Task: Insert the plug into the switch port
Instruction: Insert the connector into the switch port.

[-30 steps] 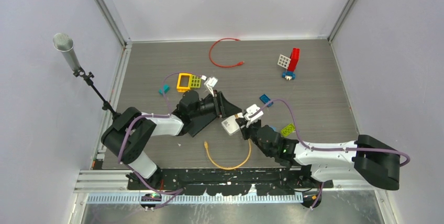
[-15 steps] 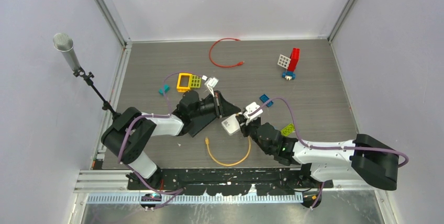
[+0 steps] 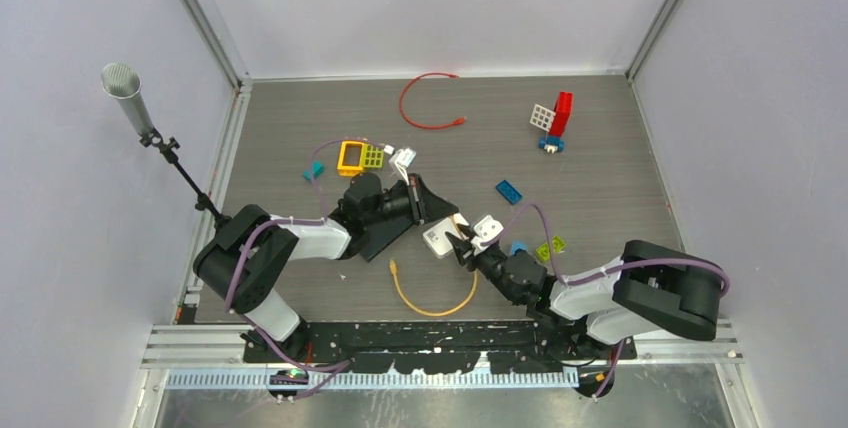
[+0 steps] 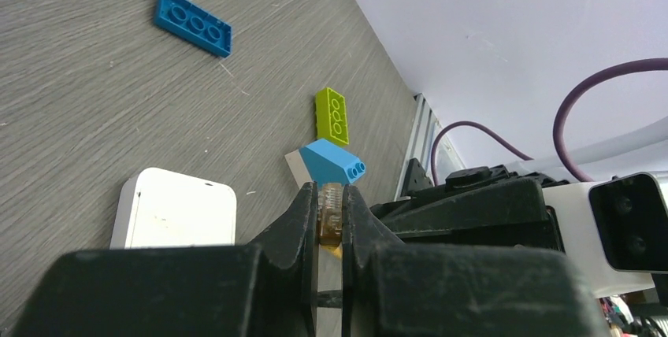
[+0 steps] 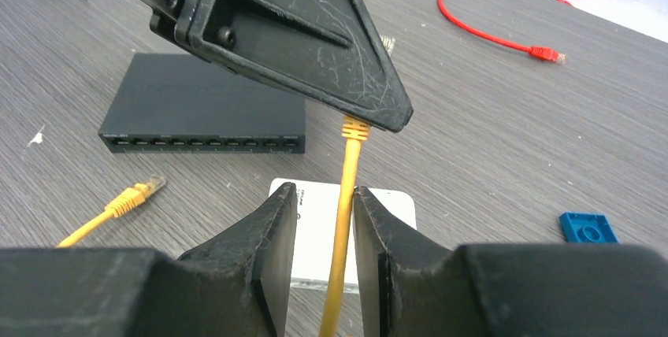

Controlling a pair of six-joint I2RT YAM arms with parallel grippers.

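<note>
Yellow cable (image 5: pixel 340 227) passes the released right tool (image 5: pixel 324 199) — both wrist views show left tool (image 4: pixel 331 195) clenching plug (image 4: pixel 331 215).

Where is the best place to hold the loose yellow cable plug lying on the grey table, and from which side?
Take the loose yellow cable plug by the boot just behind its clear tip, from above, pinching across the narrow sides: it lies flat with both sides free and its cable trailing behind.

Clear plug (image 4: pixel 331 209) held aloft; black switch (image 5: pixel 206 105) lies flat.
</note>
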